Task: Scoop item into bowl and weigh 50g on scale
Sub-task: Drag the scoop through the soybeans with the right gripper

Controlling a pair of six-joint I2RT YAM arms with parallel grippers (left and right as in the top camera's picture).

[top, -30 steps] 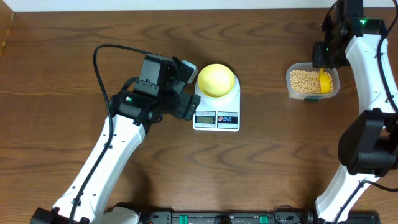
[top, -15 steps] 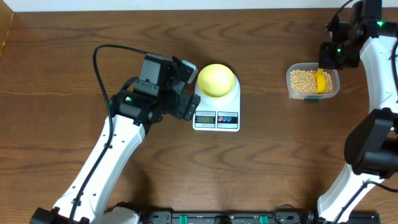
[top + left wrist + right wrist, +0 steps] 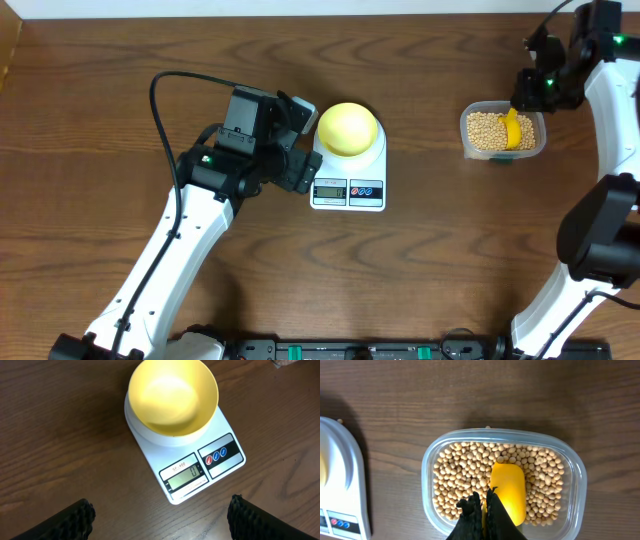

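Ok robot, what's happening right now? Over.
Left gripper open, near white rectangular digital scale. Right gripper shut on yellow plastic scoop in clear plastic tub of tan beans. Pale yellow round bowl on scale, empty. Nothing blocking.

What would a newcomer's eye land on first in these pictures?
Probably the empty pale yellow bowl sitting on the white scale at mid-table, its display reading zero. Next, at the far right, the clear tub of tan beans with a yellow scoop lying in it, the right gripper shut on its handle.
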